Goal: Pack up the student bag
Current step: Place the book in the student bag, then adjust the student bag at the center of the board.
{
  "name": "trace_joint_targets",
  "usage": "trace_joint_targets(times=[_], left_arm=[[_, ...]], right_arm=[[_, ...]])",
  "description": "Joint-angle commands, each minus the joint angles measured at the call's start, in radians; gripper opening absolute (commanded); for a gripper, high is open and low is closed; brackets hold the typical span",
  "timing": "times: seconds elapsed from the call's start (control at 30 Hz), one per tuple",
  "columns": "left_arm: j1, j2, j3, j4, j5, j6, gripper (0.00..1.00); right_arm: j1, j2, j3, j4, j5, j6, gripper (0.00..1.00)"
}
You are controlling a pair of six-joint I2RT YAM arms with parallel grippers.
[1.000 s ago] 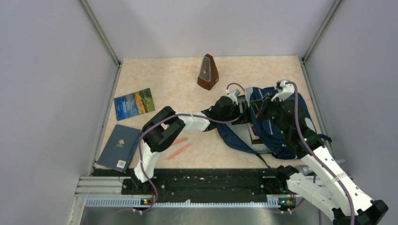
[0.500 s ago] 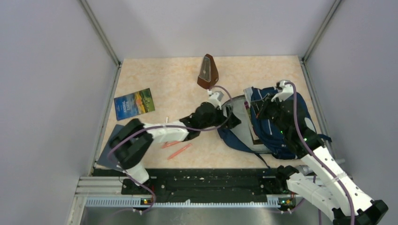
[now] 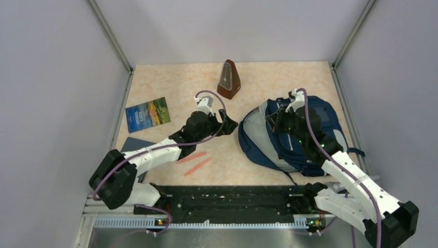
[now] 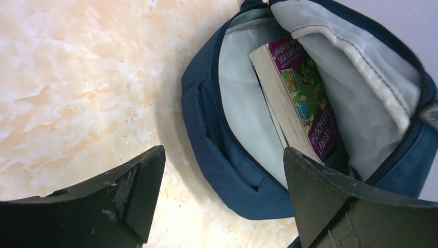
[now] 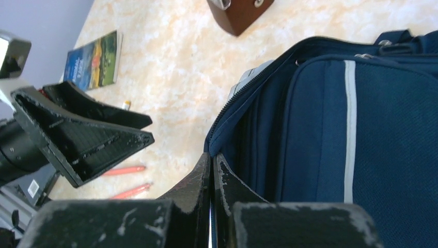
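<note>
The student bag [image 3: 310, 135], navy with grey lining, lies on its side at the right of the table with its mouth toward the left. In the left wrist view its mouth [image 4: 206, 124] gapes, and a purple-covered book [image 4: 306, 98] stands inside. My left gripper [image 3: 230, 126] hovers open just left of the bag, holding nothing [image 4: 223, 152]. My right gripper [image 3: 277, 118] is shut on the bag's upper opening edge [image 5: 212, 155], with blue fabric pinched between the jaws. The right wrist view also shows the open left gripper [image 5: 147, 129].
A brown metronome [image 3: 229, 79] stands behind the bag. A colourful book [image 3: 147, 114] lies at the left. A dark blue book [image 3: 131, 143] is partly under my left arm. Two orange pens [image 3: 191, 156] [image 3: 198, 166] lie near the front.
My left gripper has pulled back leftward out of the bag's mouth and opened wider. The right gripper, still pinching the edge, shifted left and the mouth now shows more grey lining.
</note>
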Motion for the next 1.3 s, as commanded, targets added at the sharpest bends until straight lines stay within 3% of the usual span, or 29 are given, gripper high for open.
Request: trace_joint_targets(times=[0.0, 0.17, 0.43, 0.6, 0.73, 0.83, 0.97, 1.27], left_arm=[[0.038, 0.063, -0.003, 0.090, 0.126, -0.043, 0.89], [0.059, 0.195, 0.049, 0.160, 0.210, -0.078, 0.89], [0.142, 0.446, 0.122, 0.427, 0.395, -0.199, 0.88], [0.146, 0.468, 0.146, 0.435, 0.390, -0.187, 0.86], [0.146, 0.450, 0.134, 0.418, 0.377, -0.166, 0.86], [0.142, 0.477, 0.165, 0.381, 0.399, -0.147, 0.86], [0.129, 0.524, 0.225, 0.357, 0.423, -0.138, 0.86], [0.094, 0.622, 0.371, 0.261, 0.453, -0.067, 0.84]], right_arm=[[0.059, 0.025, -0.001, 0.110, -0.001, 0.018, 0.00], [0.142, 0.066, 0.002, 0.121, 0.054, 0.018, 0.00], [0.200, 0.123, 0.002, 0.131, 0.088, 0.016, 0.00], [0.222, 0.125, 0.049, 0.058, 0.144, -0.025, 0.61], [0.220, 0.054, 0.062, -0.037, 0.345, -0.037, 0.89], [0.173, 0.014, 0.063, -0.123, 0.422, -0.031, 0.95], [0.020, -0.019, 0.035, -0.221, 0.385, 0.003, 0.97], [-0.146, -0.104, -0.146, -0.213, 0.436, 0.113, 0.98]])
